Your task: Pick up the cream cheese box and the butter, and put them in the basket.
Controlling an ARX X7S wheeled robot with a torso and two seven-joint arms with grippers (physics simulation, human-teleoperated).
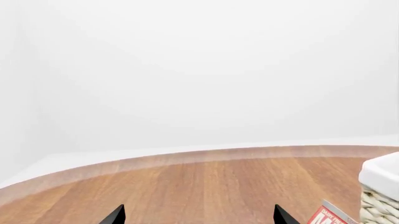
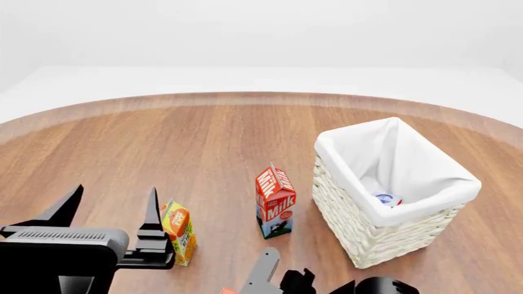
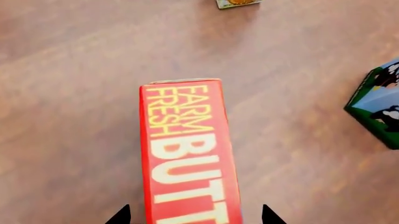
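Note:
The butter [image 3: 190, 154], a red box with yellow "FARM FRESH BUTTER" print, lies on the wooden table in the right wrist view. My right gripper [image 3: 194, 217] is open, with a fingertip on each side of the box and a gap on both sides. In the head view that gripper [image 2: 282, 275] is at the bottom edge. The cream cheese box [image 2: 386, 198], small and white with blue and red, lies inside the basket [image 2: 347, 223]. My left gripper [image 2: 110, 211] is open and holds nothing, left of the cartons. In its own view the left gripper [image 1: 199, 217] faces bare table.
A red-and-white milk carton [image 2: 275, 201] stands just left of the basket. An orange juice carton [image 2: 179, 231] stands beside my left gripper's inner finger. The round table's far edge [image 2: 261, 95] curves across the back. The basket's corner [image 1: 380, 186] shows in the left wrist view.

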